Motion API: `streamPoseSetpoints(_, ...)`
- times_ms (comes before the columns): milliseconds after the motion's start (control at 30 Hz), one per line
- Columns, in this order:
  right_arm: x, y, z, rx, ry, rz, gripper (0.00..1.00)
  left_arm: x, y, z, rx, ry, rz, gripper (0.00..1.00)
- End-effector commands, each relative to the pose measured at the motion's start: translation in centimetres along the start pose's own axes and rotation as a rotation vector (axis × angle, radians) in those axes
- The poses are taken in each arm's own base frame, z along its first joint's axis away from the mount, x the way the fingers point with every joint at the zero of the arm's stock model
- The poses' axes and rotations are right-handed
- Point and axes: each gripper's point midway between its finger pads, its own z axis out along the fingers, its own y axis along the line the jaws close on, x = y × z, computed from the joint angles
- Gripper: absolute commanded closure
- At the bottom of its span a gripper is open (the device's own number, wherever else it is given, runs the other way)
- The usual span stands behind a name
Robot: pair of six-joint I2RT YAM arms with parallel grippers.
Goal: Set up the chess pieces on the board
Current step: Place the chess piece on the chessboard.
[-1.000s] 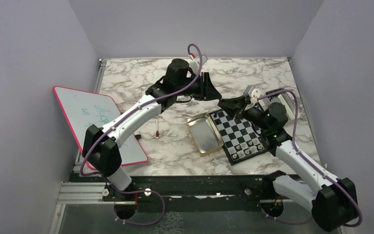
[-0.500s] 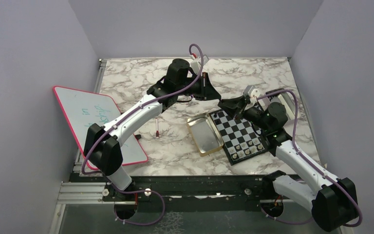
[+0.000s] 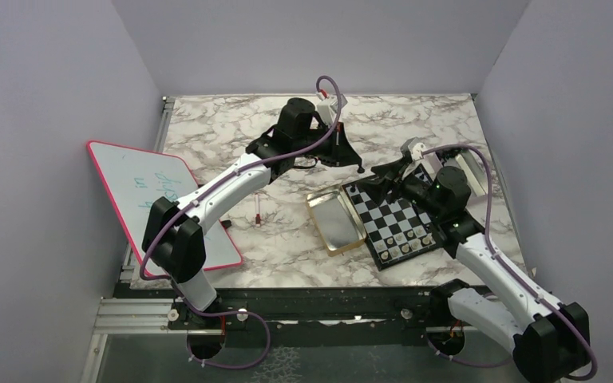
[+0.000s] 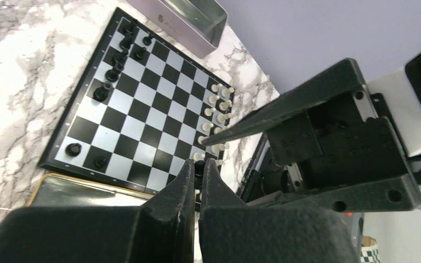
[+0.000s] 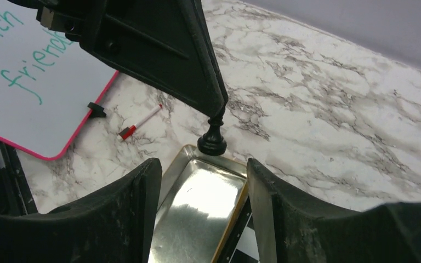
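The left gripper [image 4: 197, 170] had its fingers pressed shut on the top of a small black chess piece [image 5: 212, 138]. The piece hung clear of the table, near the far end of an open gold rectangular tin [image 5: 197, 203]. The right gripper [image 5: 200, 167] stood close by with jaws apart, holding nothing. Beside the tin lay the small black-and-grey checked chessboard [image 3: 389, 219], with black chessmen [image 4: 118, 55] mostly along one edge and pale chessmen [image 4: 216, 107] along the opposite one.

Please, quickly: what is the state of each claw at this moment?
Left claw: closed, holding a black chess piece by its top.
Right claw: open, holding nothing.
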Motion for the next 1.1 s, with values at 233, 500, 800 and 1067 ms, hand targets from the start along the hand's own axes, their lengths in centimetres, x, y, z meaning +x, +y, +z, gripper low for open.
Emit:
streamPoseSetpoints(233, 1.7, -1.8, -5.0, 0.371, 0.149, 0.409, 0.04, -4.1, 3.6, 0.5, -0.182, -0.202, 0.230, 1.00)
streamPoseSetpoints(500, 5.2, -6.0, -7.7, 0.706, 0.259, 0.477, 0.00, -4.6, 4.7, 1.2, -0.251, -0.295, 0.388, 1.00)
streamPoseSetpoints(800, 6.6, -11.5, -8.4, 1.000, 0.333, 0.516, 0.00, -1.9, 4.3, 4.7, -0.215, -0.246, 0.555, 1.00)
streamPoseSetpoints(1067, 7.0, -17.4, -11.3, 1.069, 0.238, 0.786, 0.00, 1.0, 5.1, 8.2, -0.169, -0.199, 0.597, 1.00)
